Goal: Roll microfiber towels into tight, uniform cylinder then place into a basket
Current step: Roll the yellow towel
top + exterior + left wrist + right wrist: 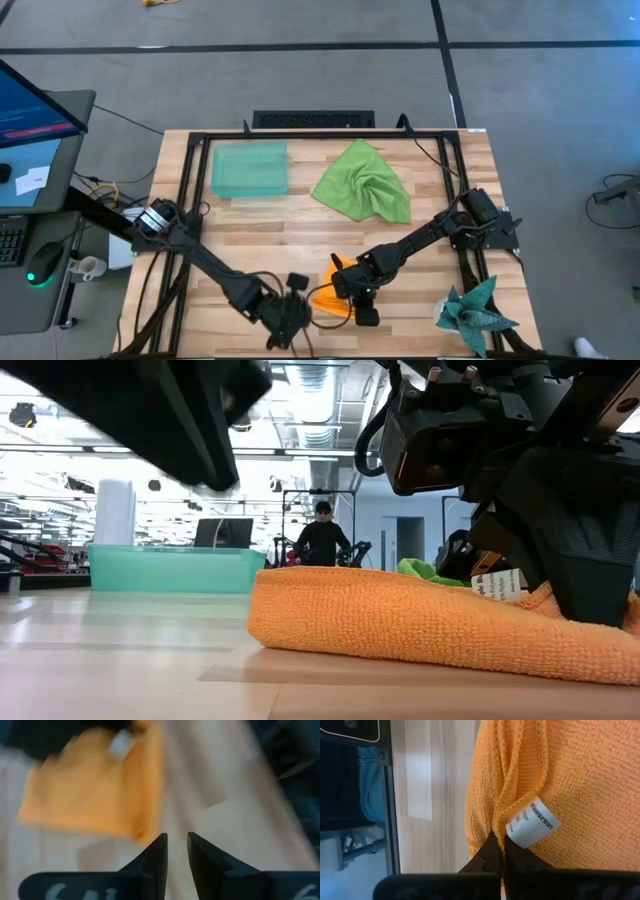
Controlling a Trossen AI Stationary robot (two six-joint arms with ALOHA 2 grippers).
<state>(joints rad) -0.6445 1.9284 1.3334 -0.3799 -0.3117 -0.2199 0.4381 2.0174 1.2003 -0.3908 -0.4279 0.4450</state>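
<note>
**High view: both grippers at the orange towel, near edge of the table**

High view, left to right. A monitor [35,105] and a mouse [38,272] sit beyond the table's left edge. On the wooden table [300,235], the basket [249,169] lies at the far left, with the green towel [364,184] crumpled to its right, apart from it. The left gripper [300,305] hovers above the table at the near edge, just left of the orange towel [325,298]; in the left wrist view its fingers [156,855] stand close together with a narrow gap and nothing between them, the towel just beyond the tips. The right gripper [362,300] rests on the orange towel's right side; in the right wrist view its fingers [485,862] are pinched onto a fold of the cloth beside the white label [532,822]. A dark teal cloth [475,310] lies at the near right corner.

Low view. The orange towel forms a thick folded bundle flat on the table, the basket behind it to the left, and a person [321,540] stands far back in the room.
</note>
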